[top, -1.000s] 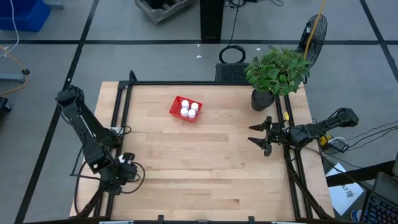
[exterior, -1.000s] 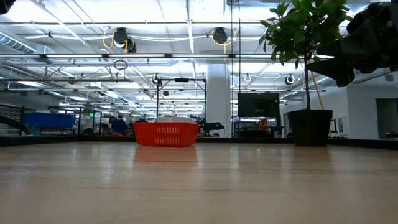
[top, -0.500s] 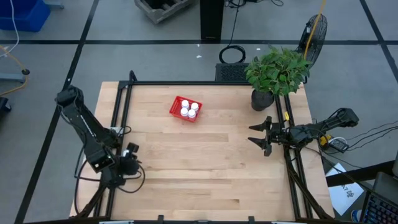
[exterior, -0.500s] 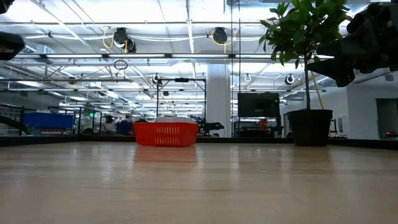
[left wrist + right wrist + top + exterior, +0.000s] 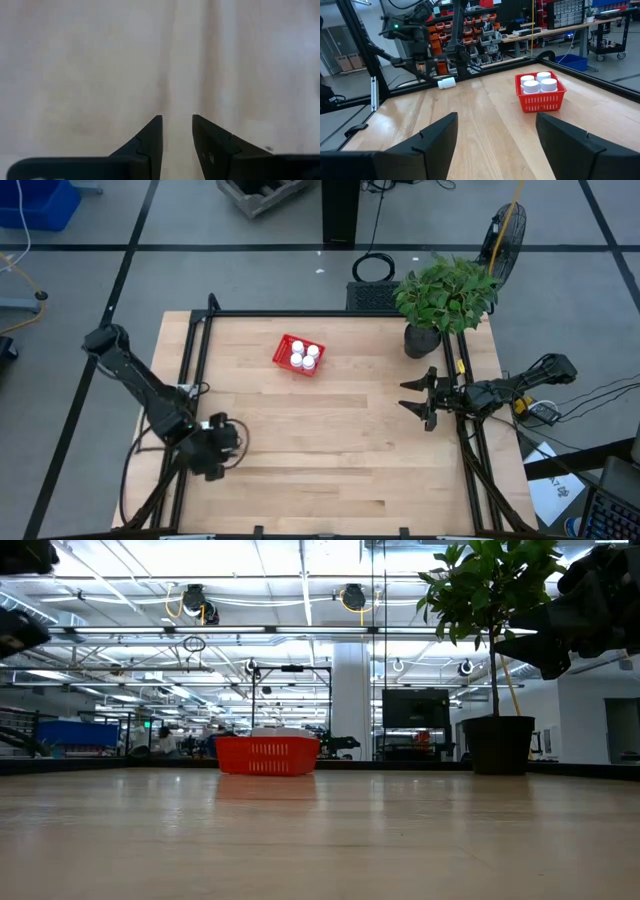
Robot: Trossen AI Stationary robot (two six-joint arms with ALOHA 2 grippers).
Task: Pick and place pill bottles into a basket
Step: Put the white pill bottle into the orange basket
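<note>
While the left gripper [image 5: 177, 120] points down at the pale wooden table top [image 5: 330, 460], its two dark fingers [image 5: 150, 137] sit nearly together with a narrow gap between the tips and pinch nothing (bare wood shows through the gap). It hangs over the table's near left part [image 5: 218, 448], well apart from the small bright red rectangular plastic basket with meshed sides [image 5: 284, 352].

Right gripper [image 5: 495, 120]: fingers spread wide, nothing between them. It waits at the table's right edge [image 5: 420, 402], aimed across the table toward the basket [image 5: 542, 102].

Small white cylindrical pill bottles with white caps [image 5: 532, 86] stand upright inside the basket, packed close together; four caps [image 5: 303, 356] can be counted, and I cannot tell whether a fifth is hidden among them. Basket sits on the far half of the table, left of centre [image 5: 267, 755].

Green leafy plant in a black pot [image 5: 420, 340] stands at the far right corner, well apart from the basket.
</note>
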